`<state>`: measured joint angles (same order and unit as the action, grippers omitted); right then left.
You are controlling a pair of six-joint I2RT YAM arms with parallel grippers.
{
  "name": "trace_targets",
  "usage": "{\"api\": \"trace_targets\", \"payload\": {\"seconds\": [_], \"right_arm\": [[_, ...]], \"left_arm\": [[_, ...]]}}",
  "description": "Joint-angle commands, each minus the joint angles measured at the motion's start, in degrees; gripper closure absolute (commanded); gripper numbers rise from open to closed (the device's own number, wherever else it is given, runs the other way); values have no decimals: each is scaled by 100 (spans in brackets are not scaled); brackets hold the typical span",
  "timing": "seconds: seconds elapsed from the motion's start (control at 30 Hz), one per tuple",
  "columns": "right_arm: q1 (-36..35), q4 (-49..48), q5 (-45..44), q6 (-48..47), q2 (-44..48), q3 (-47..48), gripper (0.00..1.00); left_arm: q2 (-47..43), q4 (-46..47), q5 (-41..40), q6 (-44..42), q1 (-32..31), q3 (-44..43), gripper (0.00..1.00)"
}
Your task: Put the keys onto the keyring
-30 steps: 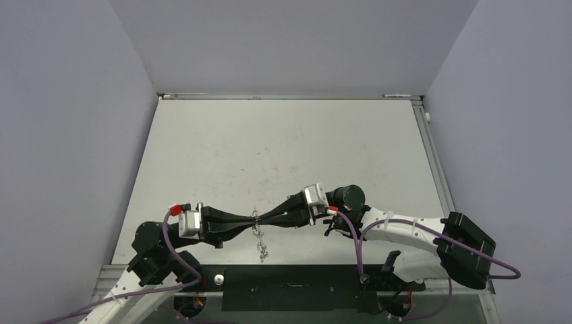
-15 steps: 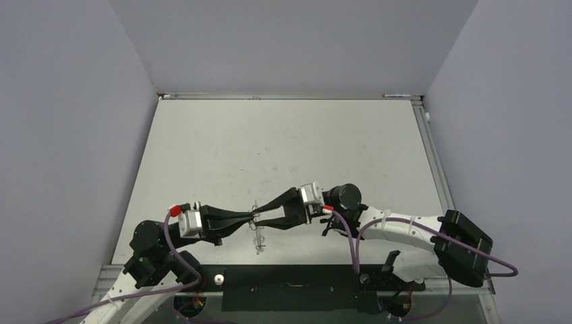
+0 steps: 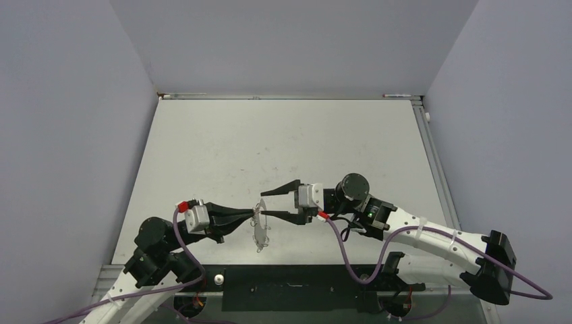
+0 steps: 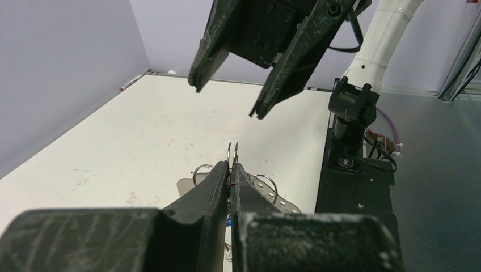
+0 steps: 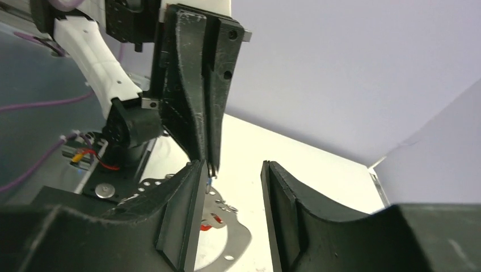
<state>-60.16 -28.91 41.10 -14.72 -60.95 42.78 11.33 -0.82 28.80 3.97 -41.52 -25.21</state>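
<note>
Left gripper (image 3: 254,216) is reaching in from the left with its fingers clenched tight, pinching one of the thin wire loops on the keyring (image 3: 260,233). The left wrist cam is showing two fine loops (image 4: 232,152) sticking up just past the closed fingertips.

The keyring is hanging below that pinch, tilted, over the near-centre of the table (image 3: 270,148). I can't tell whether its lower edge is touching the surface.

Right gripper (image 3: 264,204) is facing the left one from the right with its fingers spread apart, gripping nothing. Its tips are sitting just beside the left fingertips, one on each side of the pinch point.

The right wrist cam is showing a red piece (image 5: 207,226) at the keyring's plate (image 5: 230,241). It's too small to say whether it's a key.
</note>
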Motion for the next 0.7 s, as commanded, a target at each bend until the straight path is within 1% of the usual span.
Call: {"api": "trace_targets", "payload": {"seconds": [0.0, 0.13, 0.37, 0.67], "right_arm": [[-91, 1805, -450, -967, 18, 684, 59], [-122, 2498, -456, -1257, -93, 1039, 58], [-161, 3083, -209, -1314, -331, 1420, 60], [-254, 3002, -164, -1339, -540, 1503, 62]], "left_arm": [[109, 152, -77, -39, 12, -197, 100], [132, 148, -148, -10, 12, -185, 100], [262, 91, -286, -2, 12, -225, 100], [332, -2, -339, 34, 12, -230, 100]]}}
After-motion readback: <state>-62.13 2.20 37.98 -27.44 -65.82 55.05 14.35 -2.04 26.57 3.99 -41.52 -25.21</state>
